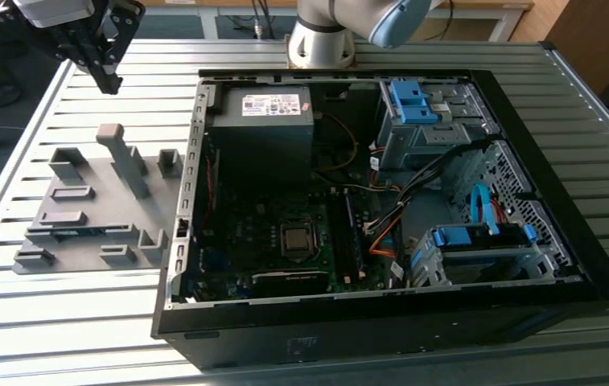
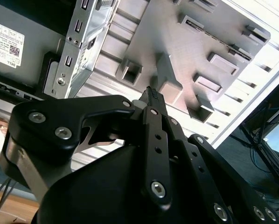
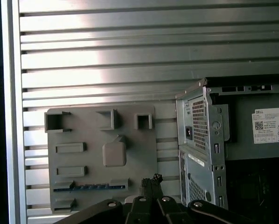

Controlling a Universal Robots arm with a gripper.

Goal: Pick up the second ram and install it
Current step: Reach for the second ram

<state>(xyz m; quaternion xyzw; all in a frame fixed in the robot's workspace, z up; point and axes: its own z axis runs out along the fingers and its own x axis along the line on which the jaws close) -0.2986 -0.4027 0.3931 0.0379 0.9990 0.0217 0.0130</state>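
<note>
My gripper hung over grey holder plate, fingers pressed together; computer case corner sat just beside plate.

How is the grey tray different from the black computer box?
The tray is light grey; the computer box is black. The tray is flat and low; the box is tall and open on top. The tray is much smaller than the box. Both lie side by side on the metal table.

The table is ribbed bare metal, brightly shining. The holder plate looks matt grey plastic, the computer case dull sheet metal, the gripper smooth satin black.
</note>
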